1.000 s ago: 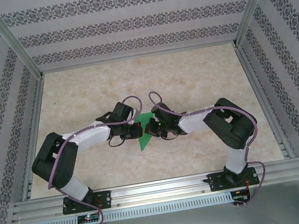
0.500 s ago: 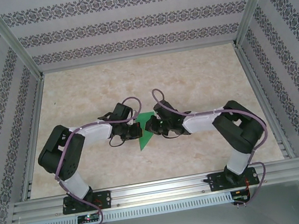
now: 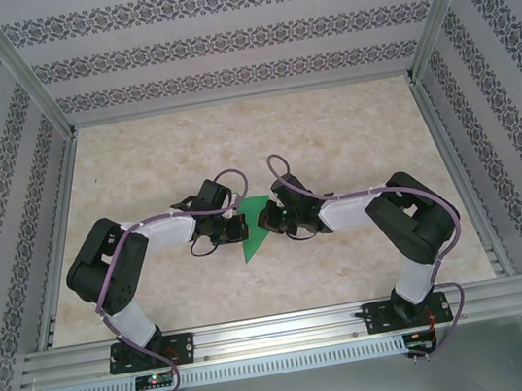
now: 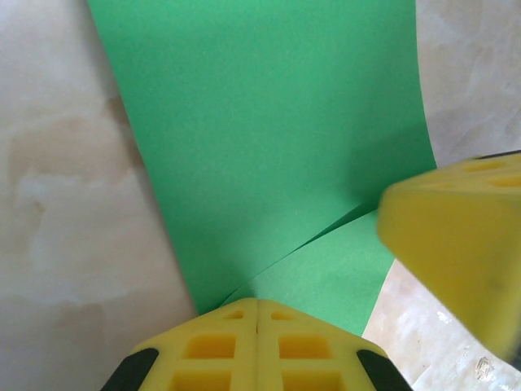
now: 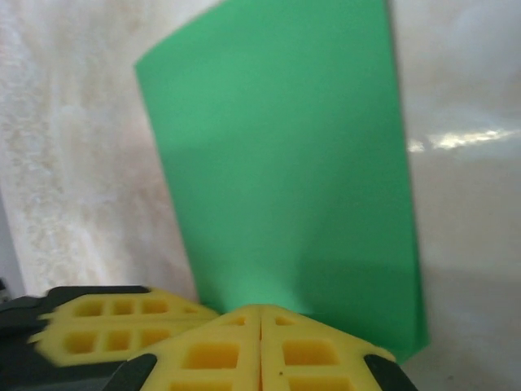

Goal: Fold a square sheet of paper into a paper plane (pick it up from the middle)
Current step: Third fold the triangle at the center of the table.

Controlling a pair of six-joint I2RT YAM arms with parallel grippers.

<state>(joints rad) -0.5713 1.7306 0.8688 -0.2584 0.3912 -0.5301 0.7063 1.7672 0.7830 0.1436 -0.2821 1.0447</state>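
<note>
On the marbled worktop (image 3: 331, 136), mid-frame, the right tool moves shut over the green paper while the left tool (image 3: 237, 227) stays on it, likely steadying a lengthwise crease.

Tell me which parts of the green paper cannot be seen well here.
- Top view: the left gripper and right gripper cover the green paper's upper part; its creases are too small to tell.
- Left wrist view: the top edge cuts off its far end; a blurred yellow finger hides its right corner.
- Right wrist view: the fingers hide its near edge.

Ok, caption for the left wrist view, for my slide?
Left gripper shut on the creased green paper, pale table beyond.
</note>
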